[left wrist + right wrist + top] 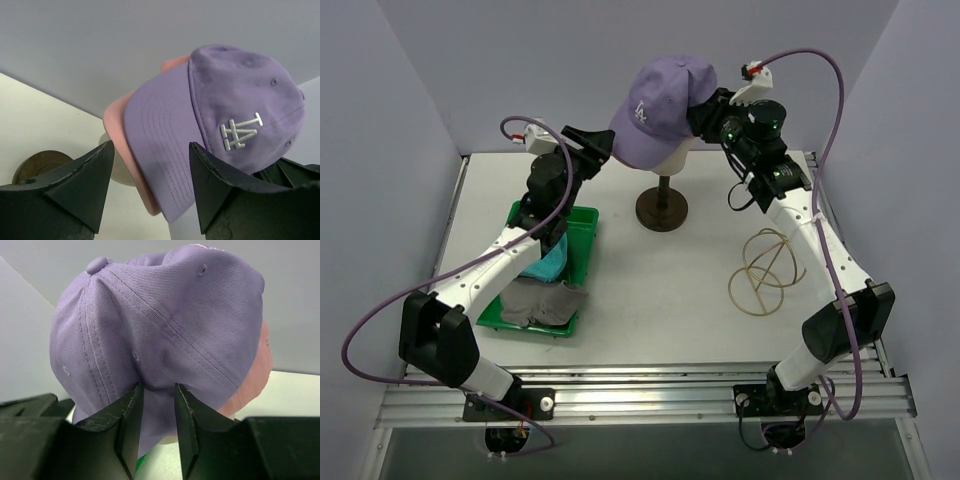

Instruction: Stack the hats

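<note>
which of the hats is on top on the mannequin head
The lavender cap with the white logo. The pink cap sits under it; the teal hat and grey hat lie in the green tray.

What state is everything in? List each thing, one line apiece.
Lavender fabric baseball cap: on the cream mannequin head, topmost.
Pink fabric baseball cap: under the lavender one, brim showing.
Teal fabric bucket hat: lying in the green plastic tray.
Grey fabric bucket hat: crumpled in the tray.
Left gripper: open, facing the brims.
Right gripper: slightly open at the lavender cap's back.
</note>
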Robot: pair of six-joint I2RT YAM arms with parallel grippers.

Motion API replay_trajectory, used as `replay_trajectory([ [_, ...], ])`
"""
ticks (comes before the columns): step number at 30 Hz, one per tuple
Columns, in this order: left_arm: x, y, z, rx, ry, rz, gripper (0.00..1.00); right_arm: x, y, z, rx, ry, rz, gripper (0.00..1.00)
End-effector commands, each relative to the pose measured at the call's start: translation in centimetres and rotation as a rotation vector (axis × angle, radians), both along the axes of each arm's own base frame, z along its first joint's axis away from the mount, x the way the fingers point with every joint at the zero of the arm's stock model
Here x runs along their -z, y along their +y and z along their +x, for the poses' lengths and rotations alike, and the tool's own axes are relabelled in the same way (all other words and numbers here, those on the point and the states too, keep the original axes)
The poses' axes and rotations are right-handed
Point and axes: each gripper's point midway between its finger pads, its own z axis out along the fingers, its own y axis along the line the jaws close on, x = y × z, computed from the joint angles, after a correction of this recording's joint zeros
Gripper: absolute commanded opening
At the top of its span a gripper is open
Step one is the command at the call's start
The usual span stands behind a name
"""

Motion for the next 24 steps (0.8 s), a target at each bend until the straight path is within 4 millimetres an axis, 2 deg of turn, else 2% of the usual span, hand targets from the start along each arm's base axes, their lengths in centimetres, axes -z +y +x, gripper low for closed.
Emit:
replay_trajectory([
  [1, -3.9, -0.1, 0.4, 0.063, -0.097, 0.004, 0.69, -6.0, -1.6, -2.2, 0.031, -0.134, -0.013, 0.29],
  [5, -4.5, -0.3, 1.1, 0.096, -0.114, 0.051, 0.67, -8.0, -3.7, -2.2, 0.044, -0.172, -0.014, 0.33],
  [6, -4.5, -0.1, 1.3, 0.098, -0.115, 0.06, 0.66, -8.2, -5.2, -1.7, 0.065, -0.174, -0.009, 0.34],
  [9, -4.8, -0.2, 1.5, 0.106, -0.128, 0.073, 0.66, -9.3, -6.8, -1.1, 0.057, -0.195, 0.022, 0.37],
  [10, -4.6, -0.2, 1.8, 0.104, -0.126, 0.081, 0.66, -9.4, -8.1, -0.6, 0.079, -0.19, 0.027, 0.37],
  [11, -4.4, -0.4, 1.9, 0.119, -0.125, 0.089, 0.66, -9.5, -8.5, -0.2, 0.08, -0.189, 0.024, 0.37],
  [12, -4.8, -0.3, 2.0, 0.123, -0.133, 0.089, 0.65, -10.9, -8.8, -0.4, 0.065, -0.216, 0.025, 0.38],
  [13, -4.8, -0.2, 2.2, 0.124, -0.133, 0.093, 0.65, -9.6, -9.3, 1.0, 0.066, -0.171, 0.015, 0.38],
  [14, -4.5, -0.2, 2.6, 0.128, -0.13, 0.097, 0.65, -9.5, -9.3, 1.5, 0.051, -0.164, 0.011, 0.38],
  [15, -4.6, -0.4, 2.6, 0.142, -0.134, 0.1, 0.65, -10.9, -9.2, 1.4, 0.027, -0.193, 0.008, 0.38],
  [16, -4.8, -0.5, 2.9, 0.146, -0.143, 0.107, 0.65, -9.4, -9.0, 2.5, -0.022, -0.157, -0.001, 0.38],
  [18, -5.0, -1.0, 3.2, 0.177, -0.158, 0.129, 0.65, -8.2, -8.9, 3.7, -0.059, -0.131, 0.009, 0.4],
  [19, -5.3, -1.4, 3.6, 0.187, -0.165, 0.132, 0.65, -8.4, -8.8, 3.8, -0.082, -0.137, 0.01, 0.4],
  [21, -5.6, -1.7, 4.0, 0.202, -0.175, 0.148, 0.65, -7.3, -9.2, 4.6, -0.074, -0.113, 0.015, 0.4],
  [24, -6.5, -2.6, 4.5, 0.233, -0.2, 0.178, 0.65, -4.2, -10.2, 5.7, -0.013, -0.033, 0.033, 0.38],
])
